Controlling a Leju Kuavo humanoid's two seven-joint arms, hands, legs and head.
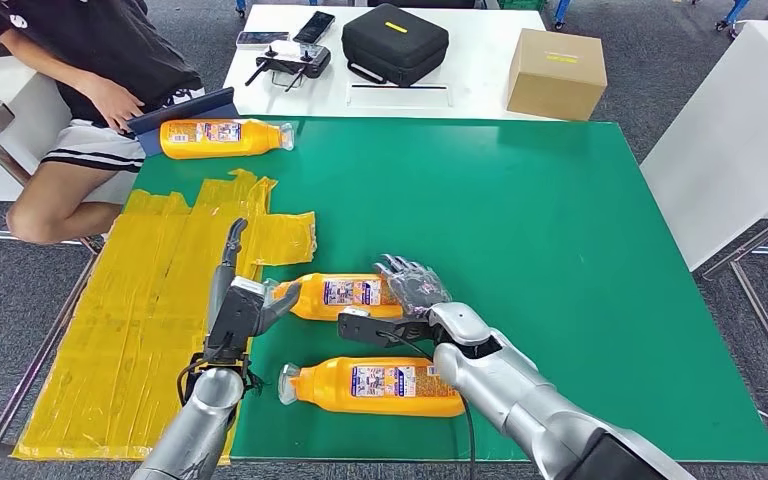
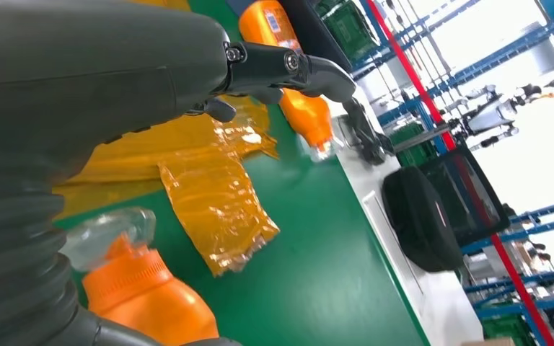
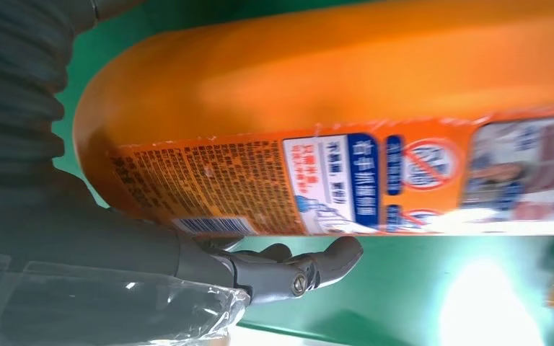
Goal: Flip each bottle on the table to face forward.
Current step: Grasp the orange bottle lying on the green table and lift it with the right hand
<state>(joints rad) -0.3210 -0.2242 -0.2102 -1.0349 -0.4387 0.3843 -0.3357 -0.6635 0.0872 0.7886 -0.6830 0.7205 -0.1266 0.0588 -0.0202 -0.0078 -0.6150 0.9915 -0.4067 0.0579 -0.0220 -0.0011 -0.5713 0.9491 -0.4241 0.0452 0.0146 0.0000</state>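
Three orange bottles with clear caps lie on their sides on the green table [image 1: 560, 230], caps pointing different ways. The far bottle [image 1: 225, 137] [image 2: 288, 65] rests at the back left edge. My right hand [image 1: 415, 290] is held open by the base end of the middle bottle [image 1: 345, 295] [image 3: 332, 144]. My left hand [image 1: 245, 305] stands open just left of that bottle's clear cap [image 2: 108, 234], one finger stretched away from me, not touching it. The near bottle [image 1: 375, 385] lies label up beside my right forearm.
Crinkled yellow tape [image 1: 150, 300] [image 2: 216, 202] covers the table's left part. A person [image 1: 90, 90] sits at the far left holding a tablet [image 1: 185, 108] near the far bottle. Behind stands a white table with a black case [image 1: 395, 42] and a cardboard box [image 1: 557, 72].
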